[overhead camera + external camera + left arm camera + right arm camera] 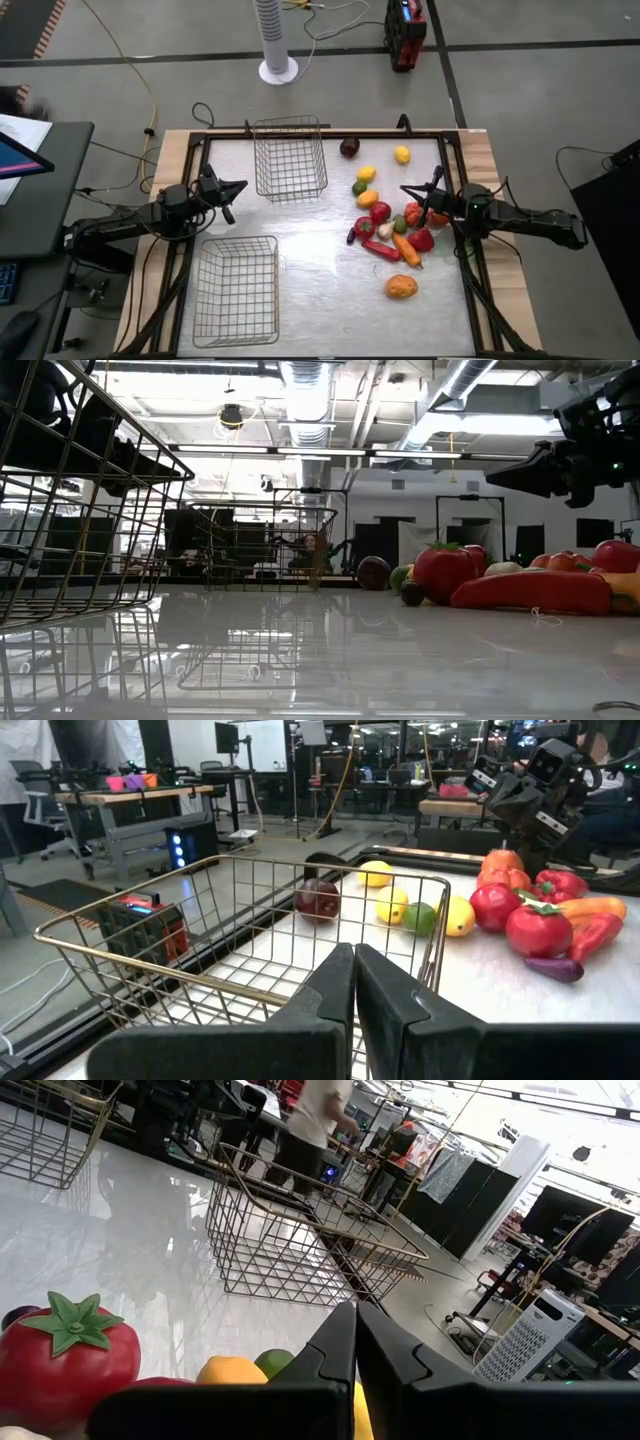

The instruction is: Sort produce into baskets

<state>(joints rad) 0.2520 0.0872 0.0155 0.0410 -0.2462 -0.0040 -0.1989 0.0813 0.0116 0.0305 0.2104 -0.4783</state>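
The produce lies in a cluster on the table's right half: a maroon round piece (349,147), a yellow lemon (402,154), a red tomato (380,211), a long red pepper (381,250), a carrot (406,250) and an orange piece (401,287), among others. One wire basket (290,158) stands at the far middle, the other (237,290) at the near left; both hold nothing. My left gripper (235,190) is shut and empty between the baskets, facing the far basket (250,920). My right gripper (412,192) is slightly open and empty, raised over the cluster's right side, above the tomato (65,1355).
A black frame (330,133) runs around the tabletop. The bare tabletop (320,290) lies between the near basket and the produce. A white tower fan (275,40) and a red-black device (404,35) stand on the floor beyond the far edge.
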